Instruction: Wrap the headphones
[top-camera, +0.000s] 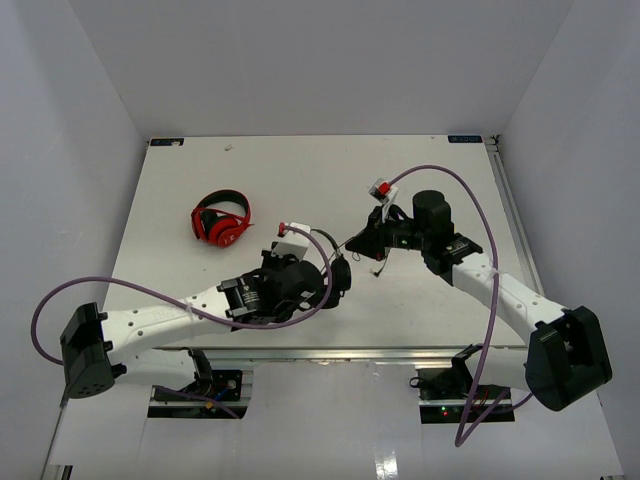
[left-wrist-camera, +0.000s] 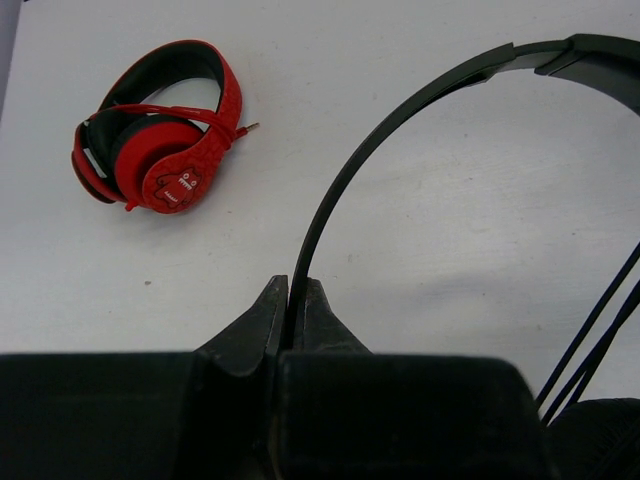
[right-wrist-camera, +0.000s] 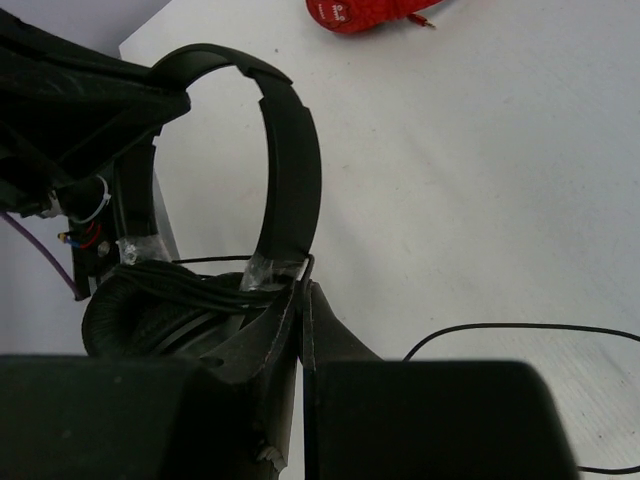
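Note:
The black headphones (top-camera: 341, 272) are held above the table between my two grippers. My left gripper (left-wrist-camera: 295, 300) is shut on the thin black headband (left-wrist-camera: 400, 120); it shows in the top view (top-camera: 333, 277) near the table's middle. My right gripper (right-wrist-camera: 306, 287) is shut on the thin dark cable just below the headband (right-wrist-camera: 292, 170), beside an earcup (right-wrist-camera: 150, 310) with several cable turns over it; it also shows in the top view (top-camera: 356, 243). A loose run of cable (right-wrist-camera: 500, 327) hangs above the table to the right. Cable strands (left-wrist-camera: 592, 335) cross the left wrist view's right side.
Red-and-black headphones (top-camera: 221, 219) lie on the white table (top-camera: 300, 170) to the back left, also in the left wrist view (left-wrist-camera: 160, 130) and at the top of the right wrist view (right-wrist-camera: 365, 12). Grey walls enclose the table.

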